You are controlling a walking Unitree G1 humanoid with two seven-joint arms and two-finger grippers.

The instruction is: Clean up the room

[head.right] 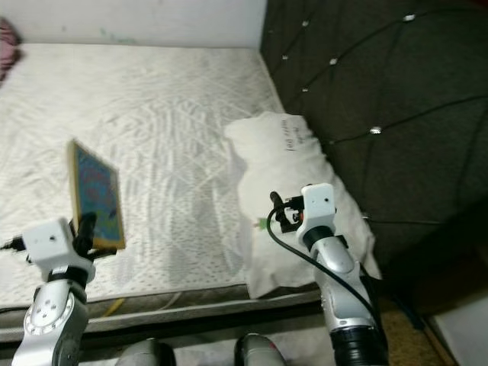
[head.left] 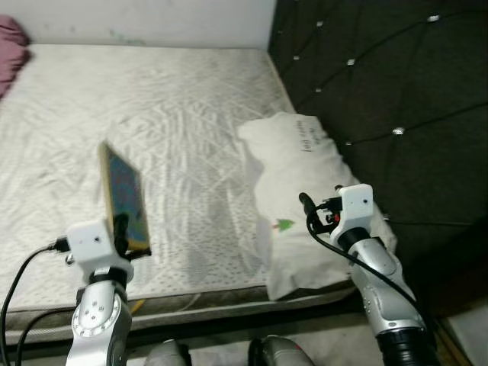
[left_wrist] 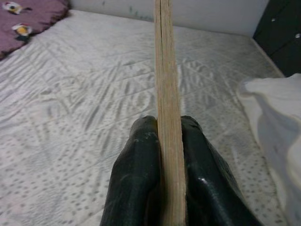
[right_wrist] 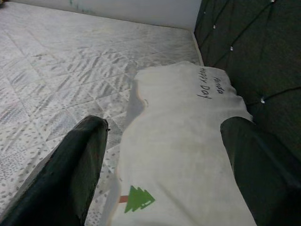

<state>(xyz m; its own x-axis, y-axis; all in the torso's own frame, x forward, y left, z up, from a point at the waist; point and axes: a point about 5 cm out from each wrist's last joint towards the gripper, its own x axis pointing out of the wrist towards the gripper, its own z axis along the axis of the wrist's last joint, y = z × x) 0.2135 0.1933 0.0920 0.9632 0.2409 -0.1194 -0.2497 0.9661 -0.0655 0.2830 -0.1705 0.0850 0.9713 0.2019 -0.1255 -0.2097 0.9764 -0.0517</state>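
white quilted mattress (head.left: 175, 114) with grey speckling. white pillow (head.left: 293, 164) with a small green tree and dark lettering. the book (head.left: 126, 198) shows a blue, multicoloured cover edged in yellow, pale tan on its page side. black tufted headboard (head.left: 381, 84), silver studs. maroon cloth (left_wrist: 28, 19) with small cartoon figures.

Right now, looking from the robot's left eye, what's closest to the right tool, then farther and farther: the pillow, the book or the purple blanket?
1. The pillow: right under the right tool, by the dark headboard.
2. The book: across the mattress on the robot's left, pinched in the left tool.
3. The purple blanket: far away at the mattress's far left corner.
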